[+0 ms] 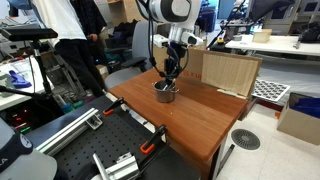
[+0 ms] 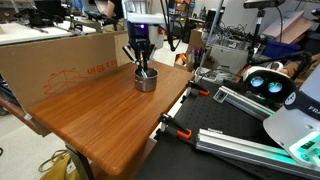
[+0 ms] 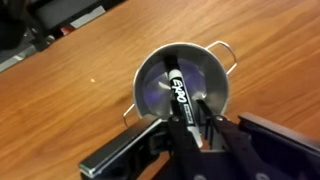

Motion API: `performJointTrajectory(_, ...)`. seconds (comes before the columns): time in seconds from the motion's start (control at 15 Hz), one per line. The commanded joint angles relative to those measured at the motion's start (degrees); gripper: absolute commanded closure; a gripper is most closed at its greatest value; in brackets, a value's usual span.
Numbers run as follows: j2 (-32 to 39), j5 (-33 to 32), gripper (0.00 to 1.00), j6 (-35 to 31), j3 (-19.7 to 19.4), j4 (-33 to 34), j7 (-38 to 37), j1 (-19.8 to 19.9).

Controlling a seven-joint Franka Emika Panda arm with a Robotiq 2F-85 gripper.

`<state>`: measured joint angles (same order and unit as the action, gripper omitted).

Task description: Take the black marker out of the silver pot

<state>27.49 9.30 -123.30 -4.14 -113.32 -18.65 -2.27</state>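
Note:
The silver pot (image 3: 150, 62) sits on the wooden table (image 3: 70, 110), and it shows in both exterior views (image 1: 164, 94) (image 2: 146, 81). The black marker (image 3: 178, 92) with white lettering lies inside it, leaning up toward me. My gripper (image 3: 193, 125) reaches down into the pot. Its two fingers straddle the marker's near end, and a narrow gap still shows beside one finger. In both exterior views the gripper (image 1: 168, 80) (image 2: 143, 68) stands upright directly over the pot, with its tips inside the rim.
A large cardboard box (image 2: 60, 60) stands along the table's back edge, just behind the pot, and also shows in an exterior view (image 1: 228, 70). Clamps (image 2: 176, 128) grip the edge of the black board beside the table. A person (image 1: 75, 35) stands beyond the table. Metal rails (image 1: 110, 160) lie on that board.

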Motion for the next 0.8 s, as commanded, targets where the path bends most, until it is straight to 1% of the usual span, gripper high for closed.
performJointTrajectory(0.0, 1.03, -1.01, 0.99, 2.15, 0.18, 1.88, -0.07, 0.37)
performJointTrajectory(0.07, 0.98, -1.00, 0.95, 2.16, 0.18, 1.83, -0.03, 0.39)
performJointTrajectory(0.33, -1.35, 0.71, 0.95, 2.09, 1.05, 0.76, 2.77, 1.41)
performJointTrajectory(0.53, -6.13, 2.28, 0.95, 0.49, 1.95, -1.76, 6.29, 2.15)
performJointTrajectory(0.73, -11.73, 5.32, 0.95, 2.13, 2.97, -3.51, 10.87, 3.00)
